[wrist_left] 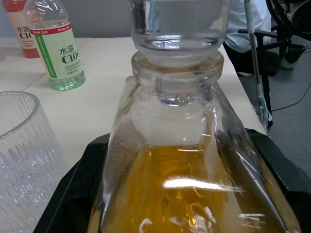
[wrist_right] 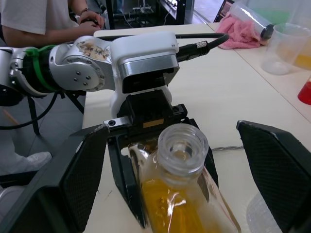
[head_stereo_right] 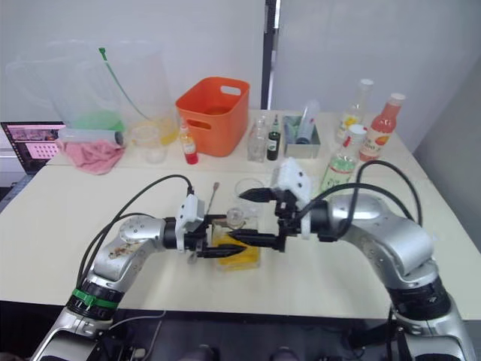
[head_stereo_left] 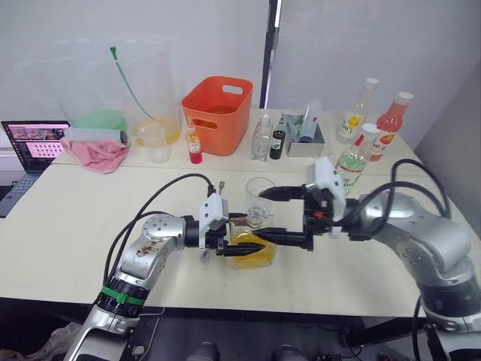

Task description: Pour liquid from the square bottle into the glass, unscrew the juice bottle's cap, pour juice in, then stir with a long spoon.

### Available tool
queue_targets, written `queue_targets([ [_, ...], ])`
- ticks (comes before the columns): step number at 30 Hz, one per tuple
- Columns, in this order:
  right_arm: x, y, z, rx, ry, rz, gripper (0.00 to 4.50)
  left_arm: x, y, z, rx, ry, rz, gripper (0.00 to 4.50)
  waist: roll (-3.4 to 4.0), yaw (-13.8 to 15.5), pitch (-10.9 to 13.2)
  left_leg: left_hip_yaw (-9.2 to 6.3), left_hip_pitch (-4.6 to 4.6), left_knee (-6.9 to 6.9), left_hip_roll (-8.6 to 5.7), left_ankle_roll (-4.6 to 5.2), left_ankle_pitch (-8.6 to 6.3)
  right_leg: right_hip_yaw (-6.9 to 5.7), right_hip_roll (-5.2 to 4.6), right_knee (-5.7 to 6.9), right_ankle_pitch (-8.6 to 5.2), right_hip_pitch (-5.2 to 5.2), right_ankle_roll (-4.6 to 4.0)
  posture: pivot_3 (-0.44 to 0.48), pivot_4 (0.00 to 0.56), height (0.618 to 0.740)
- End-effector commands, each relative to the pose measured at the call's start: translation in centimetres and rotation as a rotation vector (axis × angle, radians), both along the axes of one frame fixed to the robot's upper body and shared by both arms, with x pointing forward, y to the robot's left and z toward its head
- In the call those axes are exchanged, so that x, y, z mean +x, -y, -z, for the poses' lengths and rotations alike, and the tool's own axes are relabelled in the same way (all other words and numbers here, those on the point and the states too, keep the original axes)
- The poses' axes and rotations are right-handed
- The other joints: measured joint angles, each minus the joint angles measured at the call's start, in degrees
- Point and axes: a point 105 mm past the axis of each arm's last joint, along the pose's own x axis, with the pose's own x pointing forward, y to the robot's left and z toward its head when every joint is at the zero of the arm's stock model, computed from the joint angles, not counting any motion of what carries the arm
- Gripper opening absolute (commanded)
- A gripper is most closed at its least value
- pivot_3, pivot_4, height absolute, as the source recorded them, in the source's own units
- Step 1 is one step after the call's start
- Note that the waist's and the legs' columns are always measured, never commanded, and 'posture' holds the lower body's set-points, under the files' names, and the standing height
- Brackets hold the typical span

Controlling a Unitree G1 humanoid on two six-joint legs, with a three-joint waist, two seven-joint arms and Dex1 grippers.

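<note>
We have our left gripper [head_stereo_left: 242, 249] clamped on the squat clear glass square bottle [head_stereo_left: 254, 250] of golden-yellow liquid [wrist_left: 194, 194], which sits on the pale table [head_stereo_left: 75, 226] just in front of the ribbed clear glass tumbler [head_stereo_left: 259, 197]. Our right gripper [head_stereo_left: 284, 218] hangs spread wide, one black finger above the bottle's neck and one beside its body, gripping nothing. The tall greenish C100 juice bottle [head_stereo_left: 353, 162] with its white cap [head_stereo_left: 370, 129] stands upright, well behind our right arm.
</note>
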Motion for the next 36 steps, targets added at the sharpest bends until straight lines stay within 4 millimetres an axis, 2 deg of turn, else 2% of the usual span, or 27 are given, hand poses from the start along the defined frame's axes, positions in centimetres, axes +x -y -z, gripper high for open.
queue_targets([
  [1, 0.0, -0.7, -0.5, 0.003, 0.04, -0.012, 4.5, -0.2, 0.4, -0.9, -0.002, 0.062, 0.014, 2.81, 0.0, 0.0, 0.0, 0.0, 0.0, 0.0, -0.01, 0.0, 0.0, 0.0, 0.0, 0.0, 0.0, 0.0, 0.0, 0.0, 0.15, 0.74],
  [5, 0.1, -1.4, -0.1, 0.005, 0.032, -0.025, 4.5, 0.0, 0.3, -0.9, 0.01, 0.074, 0.013, 2.81, 0.0, 0.02, 0.0, -0.01, 0.0, 0.01, -0.01, 0.0, 0.0, 0.0, 0.0, 0.0, 0.0, 0.0, 0.0, 0.0, 0.15, 0.74],
  [8, 0.4, -1.5, 0.0, 0.012, 0.032, -0.016, 3.65, 0.1, 0.3, -1.0, 0.011, 0.078, 0.013, 2.81, 0.0, 0.01, 0.0, 0.0, 0.0, 0.02, -0.01, 0.0, 0.0, 0.0, 0.0, 0.01, 0.0, 0.0, 0.0, 0.0, 0.15, 0.74],
  [14, 0.8, -0.8, 0.0, 0.025, 0.024, 0.001, 1.61, 0.2, 0.2, -0.9, 0.017, 0.079, 0.006, 2.81, 0.01, 0.01, 0.0, 0.0, 0.0, 0.02, -0.01, 0.0, 0.0, 0.0, 0.0, 0.02, 0.0, 0.0, 0.0, 0.0, 0.15, 0.74],
  [16, 1.1, -0.6, 0.1, 0.021, 0.029, 0.015, 1.08, 0.4, 0.2, -0.9, 0.019, 0.079, 0.003, 2.81, 0.01, 0.01, 0.0, -0.01, 0.0, 0.02, -0.01, 0.0, 0.0, 0.0, 0.0, 0.02, 0.0, 0.0, 0.0, 0.0, 0.15, 0.74],
  [22, 0.8, -0.8, -1.0, 0.059, 0.051, -0.02, 1.09, 0.6, 0.2, -1.0, 0.025, 0.082, 0.006, 2.81, 0.0, -0.1, 0.0, 0.0, 0.0, 0.03, -0.01, 0.0, 0.0, 0.0, 0.0, 0.02, 0.0, 0.0, 0.0, 0.0, 0.15, 0.74],
  [29, 0.0, -0.6, -4.0, 0.167, 0.067, -0.069, 1.09, 0.7, 0.4, -0.7, 0.061, 0.085, 0.007, 2.81, 0.01, -0.18, 0.0, 0.0, 0.0, 0.03, -0.01, 0.0, 0.0, 0.02, 0.0, 0.09, 0.01, -0.03, 0.0, 0.0, 0.15, 0.74],
  [33, -0.3, 0.2, -5.4, 0.168, 0.095, -0.068, 1.09, 0.9, 0.3, -0.5, 0.068, 0.074, 0.002, 2.81, 0.01, -0.01, 0.0, -0.04, 0.01, 0.03, -0.02, 0.0, 0.0, -0.01, 0.0, 0.1, 0.01, -0.01, 0.0, 0.0, 0.15, 0.74],
  [36, 0.1, 1.8, -6.5, 0.183, 0.117, -0.012, 1.09, 0.9, 0.3, -0.3, 0.066, 0.068, -0.002, 2.81, 0.0, 0.02, 0.0, -0.03, 0.0, 0.03, -0.03, 0.01, -0.01, 0.0, 0.0, 0.09, 0.01, -0.01, 0.01, 0.0, 0.15, 0.74],
])
